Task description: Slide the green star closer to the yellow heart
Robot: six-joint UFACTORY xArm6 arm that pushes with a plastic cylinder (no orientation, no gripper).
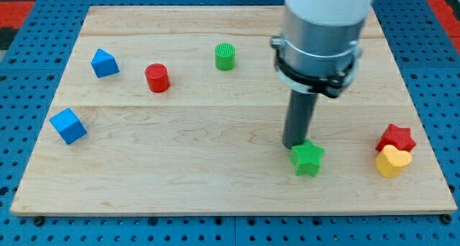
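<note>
a broad white housing sits above a grey metal cylinder ringed by a black clamp band (a small lug at its side), narrowing to a dark rod ending at my tip (295,146).

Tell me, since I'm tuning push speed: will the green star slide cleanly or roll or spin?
The green star looks flat-bottomed and squat, so it probably slides, not rolls. My tip touches its upper-left point, off-centre, so it may spin. It looks small and likely light.

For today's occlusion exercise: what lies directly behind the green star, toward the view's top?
My tip stands right behind the green star, at its upper-left edge, apparently touching. The rod covers the board just behind it, so that strip is unseen. The yellow heart sits apart, rightward.
</note>
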